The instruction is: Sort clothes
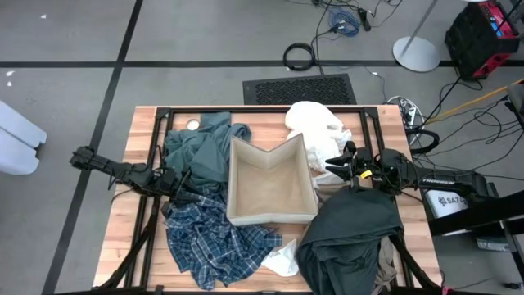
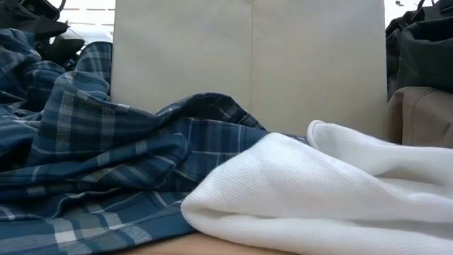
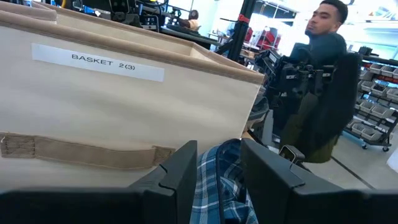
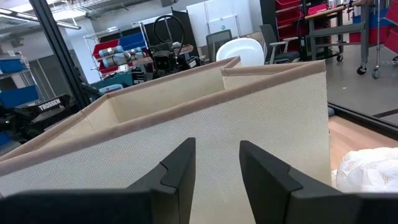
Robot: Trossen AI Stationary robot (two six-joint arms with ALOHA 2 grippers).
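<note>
Sorting barely begun: fabric box [image 1: 272,215] mid-tabletop looks empty. Plaid shirt [image 1: 214,238] near front-left, teal garment [image 1: 196,152] back-left, white garment [image 1: 315,127] back edge, dark garment [image 1: 352,229] front-right. Left gripper [image 3: 219,180] partly open over plaid w/o gripping; right gripper [image 4: 216,171] partly open, empty, facing box

khaki garment [image 1: 386,266] mostly hidden under dark grey-green garment [image 1: 352,221], cut off by edge.
</note>
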